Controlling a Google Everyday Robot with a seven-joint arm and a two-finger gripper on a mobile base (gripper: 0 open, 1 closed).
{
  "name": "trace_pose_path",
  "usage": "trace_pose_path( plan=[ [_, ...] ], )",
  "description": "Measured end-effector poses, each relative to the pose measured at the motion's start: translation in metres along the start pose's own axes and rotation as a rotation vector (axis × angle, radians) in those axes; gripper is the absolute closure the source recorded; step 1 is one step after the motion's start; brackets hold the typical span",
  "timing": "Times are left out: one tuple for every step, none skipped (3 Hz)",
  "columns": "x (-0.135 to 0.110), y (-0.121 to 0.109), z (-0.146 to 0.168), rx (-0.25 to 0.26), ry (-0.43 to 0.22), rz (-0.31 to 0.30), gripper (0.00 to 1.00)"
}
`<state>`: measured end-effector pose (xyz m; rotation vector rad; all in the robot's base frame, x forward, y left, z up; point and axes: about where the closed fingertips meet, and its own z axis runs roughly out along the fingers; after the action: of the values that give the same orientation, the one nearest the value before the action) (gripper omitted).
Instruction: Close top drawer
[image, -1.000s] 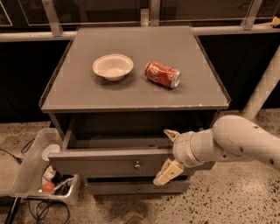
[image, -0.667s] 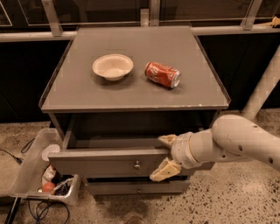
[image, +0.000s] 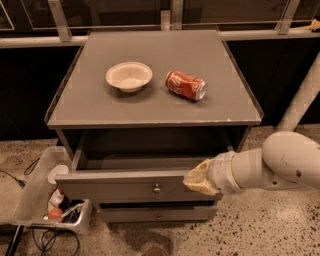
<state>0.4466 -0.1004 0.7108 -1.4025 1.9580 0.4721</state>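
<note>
Jaws at top drawer (image: 110, 189) — grey, open

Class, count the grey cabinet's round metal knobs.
2: one on the open top drawer, one on the slim drawer below. The gripper at the top drawer's front may hide another.

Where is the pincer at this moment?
In the camera view, the pincer sits low and right of centre, at the upper edge of the front panel of the open top drawer, just right of its round knob.
</note>
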Motion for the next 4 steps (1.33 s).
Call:
trace_pose_path(
  plan=[
    [0.0,0.0,-0.001,0.001,0.0,0.001,0.92],
    [0.014,-0.001,0.03,-0.027,0.026,0.002,1.0],
    [0.034,0.0,0.069,-0.07,0.063,0.003,1.0],
    [0.034,0.001,0.074,-0.078,0.065,-0.002,0.82]
  ],
)
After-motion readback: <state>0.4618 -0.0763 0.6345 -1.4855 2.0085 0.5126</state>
